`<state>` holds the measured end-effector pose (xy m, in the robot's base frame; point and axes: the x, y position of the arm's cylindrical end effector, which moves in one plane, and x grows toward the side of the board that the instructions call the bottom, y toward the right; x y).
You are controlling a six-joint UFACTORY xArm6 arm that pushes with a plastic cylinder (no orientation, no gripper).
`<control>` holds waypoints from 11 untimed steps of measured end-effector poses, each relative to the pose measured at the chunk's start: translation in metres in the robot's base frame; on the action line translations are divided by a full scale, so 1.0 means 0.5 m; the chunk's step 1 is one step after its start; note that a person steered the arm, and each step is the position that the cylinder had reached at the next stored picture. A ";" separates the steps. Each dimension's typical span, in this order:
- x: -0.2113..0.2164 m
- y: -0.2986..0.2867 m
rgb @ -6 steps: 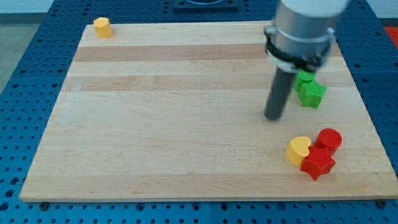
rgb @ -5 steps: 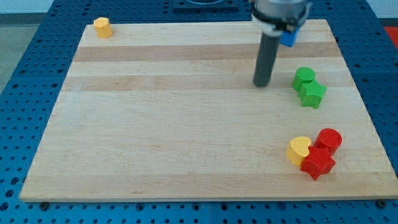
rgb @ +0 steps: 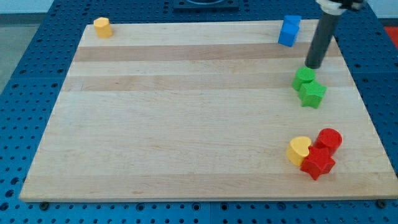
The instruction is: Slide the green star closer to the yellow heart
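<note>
The green star (rgb: 312,94) lies at the view's right, touching a round green block (rgb: 304,78) just above and left of it. The yellow heart (rgb: 299,150) lies near the view's bottom right, well below the star. My tip (rgb: 313,66) stands just above the round green block, close to it; I cannot tell if it touches. The rod rises toward the view's top right.
A red cylinder (rgb: 329,140) and a red star (rgb: 318,163) touch the yellow heart on its right. Blue blocks (rgb: 288,30) sit at the top right. A small yellow block (rgb: 102,27) sits at the board's top left corner. The wooden board's right edge (rgb: 360,106) is near.
My tip has moved from the board's middle right toward the view's top right, ending above the green blocks. The blue blocks are now uncovered. No block has moved.
</note>
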<state>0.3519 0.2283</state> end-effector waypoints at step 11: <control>0.233 -0.099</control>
<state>0.4685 0.1788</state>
